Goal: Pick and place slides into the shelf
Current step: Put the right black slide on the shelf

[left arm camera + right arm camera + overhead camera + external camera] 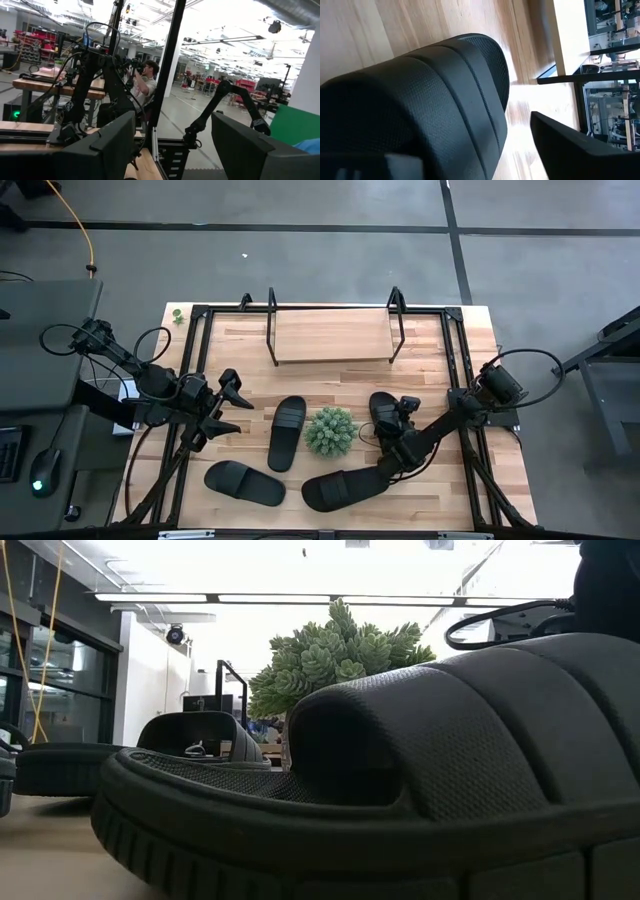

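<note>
Your right gripper (385, 465) sits low at the sandal right of the plant, at about three o'clock on the table, right at its ribbed strap (420, 110). In the right wrist view one finger (580, 145) stands clear beside the strap while the other is lost under it, so the jaws look parted around it, though you cannot tell whether they have closed.

These sandals look like light, springy foam with a pebbled skin, unlikely to slip, likely to flex. Take the strap across its arch, not the sole edge, or the shoe will droop and swing.

Three more sandals wait: one at the centre (287, 432), one at seven o'clock (244, 482), one at five o'clock (383, 408) under the right arm. The plant (331, 431) stands between them. The shelf (332, 336) at twelve o'clock holds nothing yet.

Your left gripper (228, 408) hovers spread wide at nine o'clock.
</note>
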You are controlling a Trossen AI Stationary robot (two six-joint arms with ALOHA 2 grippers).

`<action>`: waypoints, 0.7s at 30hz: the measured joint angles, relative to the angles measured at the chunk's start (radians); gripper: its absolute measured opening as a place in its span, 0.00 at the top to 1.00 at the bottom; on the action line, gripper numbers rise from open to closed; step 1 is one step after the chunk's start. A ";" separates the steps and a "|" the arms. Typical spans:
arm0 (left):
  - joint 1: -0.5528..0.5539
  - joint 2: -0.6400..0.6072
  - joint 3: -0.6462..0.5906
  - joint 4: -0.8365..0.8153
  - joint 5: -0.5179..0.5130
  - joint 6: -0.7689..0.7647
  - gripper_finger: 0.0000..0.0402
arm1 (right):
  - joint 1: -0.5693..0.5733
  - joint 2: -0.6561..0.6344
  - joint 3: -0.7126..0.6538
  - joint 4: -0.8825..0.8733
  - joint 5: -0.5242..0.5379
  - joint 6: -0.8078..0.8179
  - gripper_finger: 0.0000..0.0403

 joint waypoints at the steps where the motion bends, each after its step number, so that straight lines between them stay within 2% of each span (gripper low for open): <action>1: 0.000 0.000 0.000 0.000 -0.001 0.000 0.39 | 0.000 0.000 0.000 0.003 0.000 0.000 0.47; 21: 0.000 0.000 0.000 0.000 -0.001 0.000 0.39 | 0.000 0.000 0.000 0.021 -0.037 -0.008 0.92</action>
